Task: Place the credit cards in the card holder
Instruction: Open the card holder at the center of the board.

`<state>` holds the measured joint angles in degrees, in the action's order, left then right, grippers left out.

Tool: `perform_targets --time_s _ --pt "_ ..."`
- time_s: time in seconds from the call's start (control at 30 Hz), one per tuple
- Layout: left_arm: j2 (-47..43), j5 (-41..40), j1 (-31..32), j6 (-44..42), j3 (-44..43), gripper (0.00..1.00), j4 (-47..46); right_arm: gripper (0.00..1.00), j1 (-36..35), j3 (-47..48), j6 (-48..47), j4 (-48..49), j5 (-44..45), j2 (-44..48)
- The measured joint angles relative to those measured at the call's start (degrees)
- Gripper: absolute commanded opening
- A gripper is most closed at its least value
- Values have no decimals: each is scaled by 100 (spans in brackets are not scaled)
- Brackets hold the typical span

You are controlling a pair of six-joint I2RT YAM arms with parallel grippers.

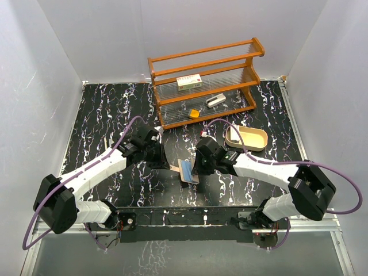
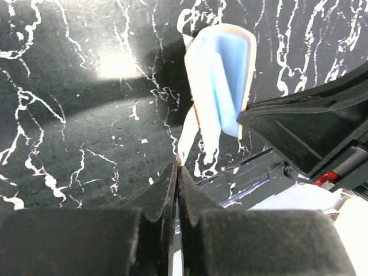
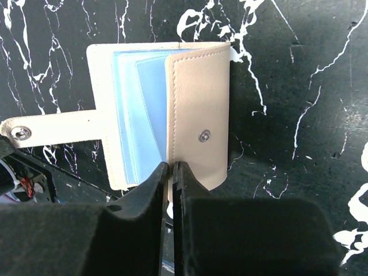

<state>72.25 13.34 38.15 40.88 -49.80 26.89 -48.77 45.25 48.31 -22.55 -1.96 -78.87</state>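
Observation:
The card holder is a beige leather wallet with pale blue sleeves inside, held open just above the table between both arms. My left gripper is shut on its snap strap, which runs into the jaw tips. My right gripper is shut on the lower edge of the front cover, at the tips. The strap with its snap stretches left in the right wrist view. The blue sleeves stand fanned open. No credit card shows in any view.
A wooden shelf rack stands at the back, with a white red-printed box, a small orange block and a grey object on it. An oval beige-rimmed tray lies right of the wallet.

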Motion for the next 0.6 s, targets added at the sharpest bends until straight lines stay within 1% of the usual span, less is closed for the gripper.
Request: perform_targets --time_s 0.07,0.17,0.27,0.4,0.43,0.5,0.57,0.6 --pt "0 -81 0 2 2 0 107 3 -2 -61 -20 31 44 33" --pt "0 -212 -35 4 13 0 302 11 -4 -157 -17 61 116 96" --pt "-24 -282 -114 4 92 0 402 16 -4 -195 -15 31 225 136" --pt "-37 -256 -184 0 179 0 448 28 -4 -199 -28 -4 293 127" --pt "-37 -221 -195 -9 181 0 452 29 -4 -199 -39 -15 313 118" --pt "-35 -162 -199 -35 181 0 442 28 -4 -199 -66 -57 369 90" --pt "-33 -107 -199 -46 181 0 444 23 -2 -199 -92 -144 457 44" --pt "-33 -83 -199 -46 181 4 444 19 -2 -199 -111 -177 494 24"
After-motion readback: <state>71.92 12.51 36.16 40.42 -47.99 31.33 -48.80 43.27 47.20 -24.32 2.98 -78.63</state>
